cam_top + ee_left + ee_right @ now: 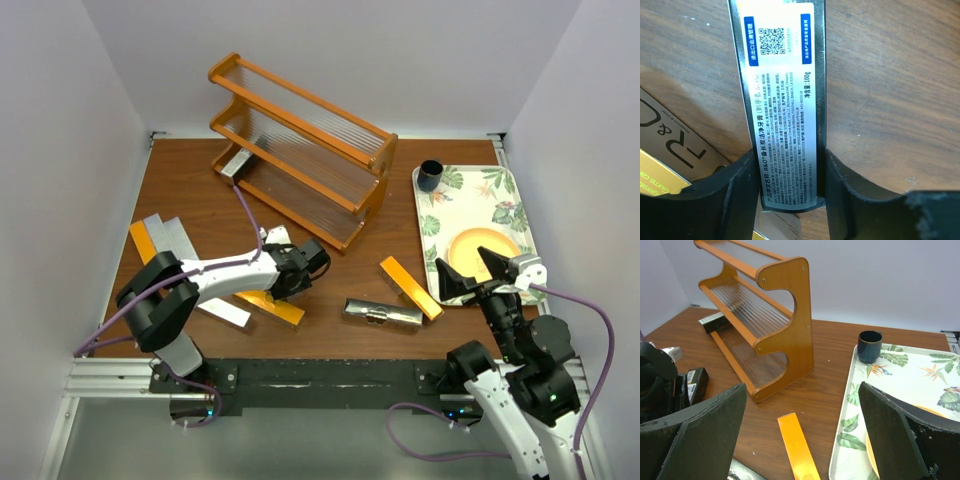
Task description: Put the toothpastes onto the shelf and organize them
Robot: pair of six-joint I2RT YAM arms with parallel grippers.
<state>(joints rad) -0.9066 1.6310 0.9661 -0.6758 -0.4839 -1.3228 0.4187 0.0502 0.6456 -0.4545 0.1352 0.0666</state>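
My left hand (pixel 790 165) is nearly closed on a silver carton (pixel 782 100) of toothpaste, with a finger pressed against each of its long sides. That carton lies flat on the worktop (pixel 890 100), printed label up, in front of the shelf (pixel 300 150) and toward its left half. My right hand (pixel 801 390) is spread wide and holds nothing. It hangs well in front of the shelf's right end, over the near edge of the leaf-patterned tray (pixel 505 185).

A second silver carton (pixel 235 165) sits at the left end of the shelf's lowest tier; the two upper tiers carry no cartons. The rest of the toothpastes lie on the worktop in front of the shelf. An orange carton (pixel 270 305) lies just nearer than my left hand. A small heap of silver and orange cartons (pixel 165 238) lies out to the left. Another orange one (pixel 410 287) and a silver one (pixel 383 313) are below the shelf's right end. Right of the shelf, the tray holds a dark cup (pixel 430 176) and a yellow plate (pixel 483 250).
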